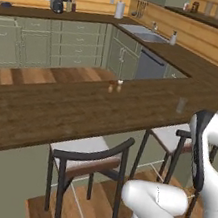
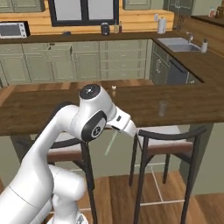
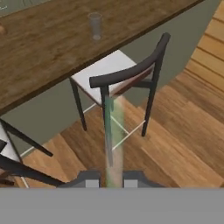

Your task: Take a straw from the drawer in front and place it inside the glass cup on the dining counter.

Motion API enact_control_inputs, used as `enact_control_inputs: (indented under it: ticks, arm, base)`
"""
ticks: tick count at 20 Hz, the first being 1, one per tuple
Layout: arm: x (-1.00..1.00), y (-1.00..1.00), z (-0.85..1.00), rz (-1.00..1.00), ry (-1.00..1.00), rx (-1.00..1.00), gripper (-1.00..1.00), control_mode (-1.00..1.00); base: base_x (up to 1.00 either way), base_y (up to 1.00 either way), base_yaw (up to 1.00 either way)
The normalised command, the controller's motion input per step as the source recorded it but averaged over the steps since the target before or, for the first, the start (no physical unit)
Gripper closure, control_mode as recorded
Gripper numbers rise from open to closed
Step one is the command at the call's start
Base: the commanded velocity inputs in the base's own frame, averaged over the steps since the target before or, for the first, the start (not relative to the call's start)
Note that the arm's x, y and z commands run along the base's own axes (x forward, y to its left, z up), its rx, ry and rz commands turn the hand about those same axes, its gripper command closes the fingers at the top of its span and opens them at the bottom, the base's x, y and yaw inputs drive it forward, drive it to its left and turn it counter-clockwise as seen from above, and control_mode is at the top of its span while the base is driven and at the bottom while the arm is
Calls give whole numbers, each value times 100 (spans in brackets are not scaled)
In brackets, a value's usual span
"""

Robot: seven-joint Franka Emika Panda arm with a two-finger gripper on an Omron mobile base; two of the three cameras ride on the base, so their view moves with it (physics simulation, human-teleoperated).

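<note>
Kitchen with log walls, sage-green cabinets and dark wood tops all round. Long dark plank dining counter (image 1: pixel 55 106) runs across the foreground on a pale green base, with two black-framed stools tucked under it: one stool (image 3: pixel 120 72) directly ahead of the hand, a second stool (image 1: pixel 90 156) further along.

Glass cup (image 3: pixel 94 25) stands upright on the counter, clear, straight-sided, above the stool ahead of the hand; same cup at (image 1: pixel 181 104) and (image 2: pixel 163 107). Looks empty; nothing sticks out of its rim. Two tiny shakers (image 1: pixel 115 86), one brown and one white, sit together mid-counter, well apart from the cup.

Tool (image 3: pixel 109 178) is below counter height, in front of the stool, pinching the straw (image 3: pixel 110 135) between its two dark tips, which sit close on either side of its upper end. Straw reads as a thin pale-greenish streak, semi-transparent, running up the hand view over the stool back. In the right base view the straw (image 2: pixel 110 143) hangs slanted down from the hand, off the counter, near its edge, not touching the cup.

Sink (image 2: pixel 178 43) on the far worktop, microwave (image 2: pixel 13 29) at left, paper towel roll (image 1: pixel 119 9) by the window.
</note>
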Motion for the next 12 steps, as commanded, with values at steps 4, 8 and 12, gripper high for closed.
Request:
enact_control_inputs:
  ticks: [4, 8, 12]
  arm:
    - [0, 0, 0, 0, 0, 0, 100, 100]
    - [0, 0, 0, 0, 0, 0, 100, 100]
    - [0, 0, 0, 0, 0, 0, 100, 100]
  base:
    - [1, -87, 0]
    - [13, -96, 4]
    - [16, -97, 7]
